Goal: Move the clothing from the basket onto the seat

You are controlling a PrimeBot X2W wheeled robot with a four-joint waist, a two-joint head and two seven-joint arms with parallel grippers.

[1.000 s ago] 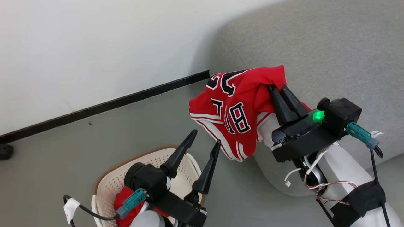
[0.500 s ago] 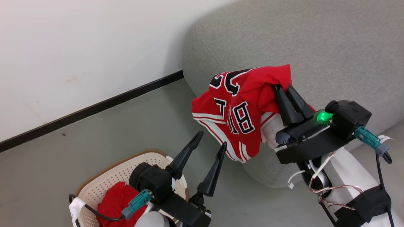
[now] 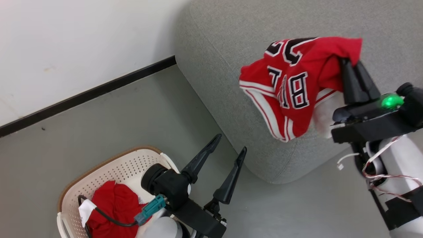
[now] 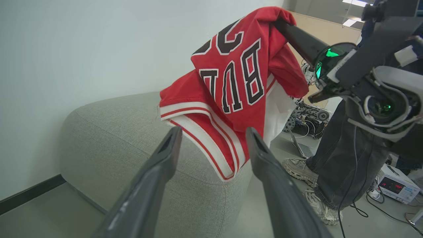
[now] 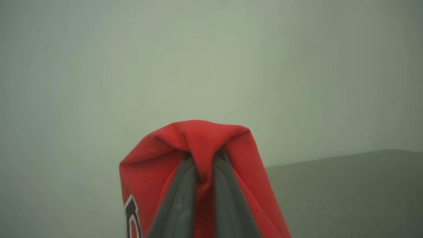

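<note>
- The sofa (image 3: 224, 59) is the biggest thing here: light grey, with a rounded end that stands on the floor close to the wall. It is where the clothes must go.
- The basket (image 3: 109, 162) stands on the floor, apart from the sofa's end and partly under the left arm.
- The jersey (image 3: 297, 82) hangs in the air over the rounded end of the sofa, bunched, with its striped hem lowest. In the left wrist view the hem comes down near the sofa's top edge; I cannot tell whether it touches. I judge that the step in hand is carrying this first piece to the sofa.
- The red shirt (image 3: 110, 206) lies crumpled inside the basket, so I think about half of the task is left.
- The right claw (image 3: 351, 63) has its fingers pressed together on a fold at the top of the jersey. The cloth wraps over the fingertips, and the rest hangs below the claw and to its left in the head view.
- Next, I think this claw should go further over the sofa and lower before it lets go, because here the hem hangs near the edge and the jersey could slide to the floor.
- The left claw (image 3: 231, 142) is spread wide and holds nothing. It points toward the sofa, between the basket and the sofa's end, and the jersey hangs above and beyond its tips.
</note>
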